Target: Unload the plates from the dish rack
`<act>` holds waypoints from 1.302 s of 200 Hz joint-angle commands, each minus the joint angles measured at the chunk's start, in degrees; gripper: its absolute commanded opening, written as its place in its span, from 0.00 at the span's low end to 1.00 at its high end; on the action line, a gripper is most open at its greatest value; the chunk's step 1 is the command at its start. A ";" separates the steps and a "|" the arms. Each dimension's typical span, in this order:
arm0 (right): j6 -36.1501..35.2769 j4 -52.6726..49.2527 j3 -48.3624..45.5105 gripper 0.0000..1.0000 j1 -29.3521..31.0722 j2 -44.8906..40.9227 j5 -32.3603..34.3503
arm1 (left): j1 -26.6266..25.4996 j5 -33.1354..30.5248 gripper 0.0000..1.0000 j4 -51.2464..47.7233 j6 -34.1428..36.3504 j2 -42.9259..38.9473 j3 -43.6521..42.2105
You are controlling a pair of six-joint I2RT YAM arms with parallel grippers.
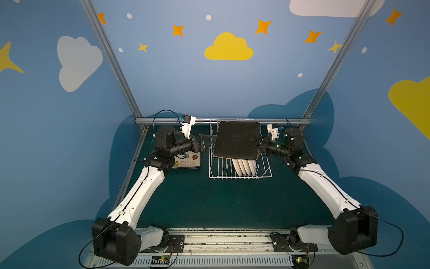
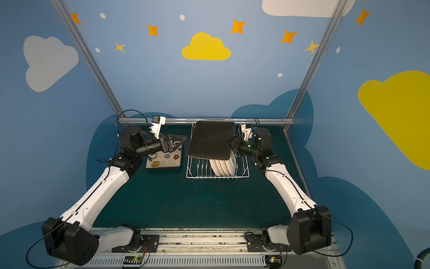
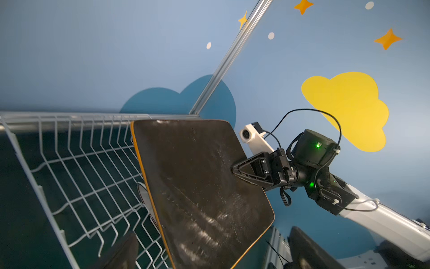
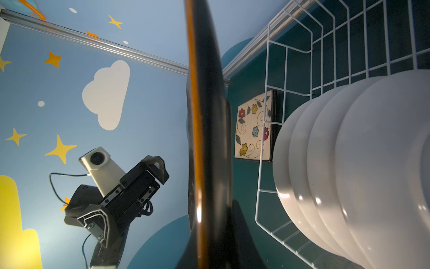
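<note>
Holding a black-backed square plate (image 1: 235, 142) clear above the dish rack (image 1: 216, 173), the right gripper (image 1: 250, 142) is clamped on the plate's edge over the rack's right side. Left gripper (image 2: 182, 144) hangs just left of the rack, jaws wide apart, gripping nothing. Done: flowered square plates (image 1: 187, 160) stacked flat left of the rack, count unclear. Left to do: set down the lifted plate, then clear four round white plates (image 1: 245, 166) standing upright in the rack's near half.
</note>
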 commanded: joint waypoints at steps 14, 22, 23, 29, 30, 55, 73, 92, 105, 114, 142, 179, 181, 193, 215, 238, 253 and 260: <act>-1.61 10.15 1.62 0.00 -0.27 -3.65 -3.36 | -0.21 7.29 0.99 0.47 -5.97 3.87 3.37; -1.62 10.66 1.41 0.00 -0.30 -3.63 -3.36 | -0.30 7.97 0.99 0.32 -6.50 4.67 3.82; -1.66 10.73 1.40 0.00 -0.26 -3.63 -3.45 | -0.30 8.05 0.99 0.30 -6.54 4.84 3.90; -1.66 11.18 1.24 0.00 -0.18 -3.55 -3.44 | -0.36 8.58 0.99 -0.02 -6.89 5.44 4.42; -1.68 11.25 1.23 0.00 -0.21 -3.54 -3.45 | -0.38 8.63 0.99 -0.17 -6.91 5.54 4.51; -2.46 12.29 0.60 0.00 0.01 -3.78 -3.16 | -0.63 10.69 0.98 -3.05 -7.36 8.56 6.84; -2.98 12.41 0.58 0.00 0.12 -3.64 -3.57 | -0.80 13.20 0.97 -3.33 -8.51 10.87 8.05; -3.02 12.79 0.55 0.00 0.13 -3.38 -4.04 | -1.65 14.94 0.95 -3.14 -9.89 12.82 9.13; -2.93 13.33 0.56 0.00 0.27 -3.36 -4.26 | -2.21 15.64 0.93 -3.84 -10.52 14.11 10.13; -2.92 13.46 0.84 0.00 0.30 -3.36 -4.28 | -2.40 16.25 0.92 -4.78 -10.71 15.02 11.16; -3.54 13.03 1.30 0.00 0.45 -3.19 -4.76 | -3.55 16.56 0.90 -7.48 -9.45 16.53 13.24; -4.64 11.87 1.47 0.00 0.39 -3.88 -4.60 | -3.66 16.05 0.89 -9.82 -7.81 16.80 13.50; -4.68 11.69 1.55 0.00 0.39 -3.89 -4.59 | -3.60 16.10 0.89 -9.82 -7.81 16.80 13.55; -4.99 10.86 1.66 0.00 0.30 -3.98 -4.43 | -3.57 16.35 0.89 -9.67 -7.68 16.61 13.56; -5.37 10.14 1.48 0.00 0.36 -4.42 -3.79 | -3.05 15.84 0.90 -9.20 -7.14 15.27 13.56; -5.57 9.78 1.38 0.00 0.22 -4.63 -3.71 | -1.67 14.44 0.93 -9.96 -6.17 13.46 13.43; -5.66 9.67 1.32 0.00 0.22 -4.60 -3.71 | -0.62 14.01 0.93 -10.25 -5.55 12.38 13.17; -5.61 9.75 1.30 0.00 0.22 -4.66 -3.78 | -0.21 13.95 0.94 -10.39 -5.23 12.03 13.04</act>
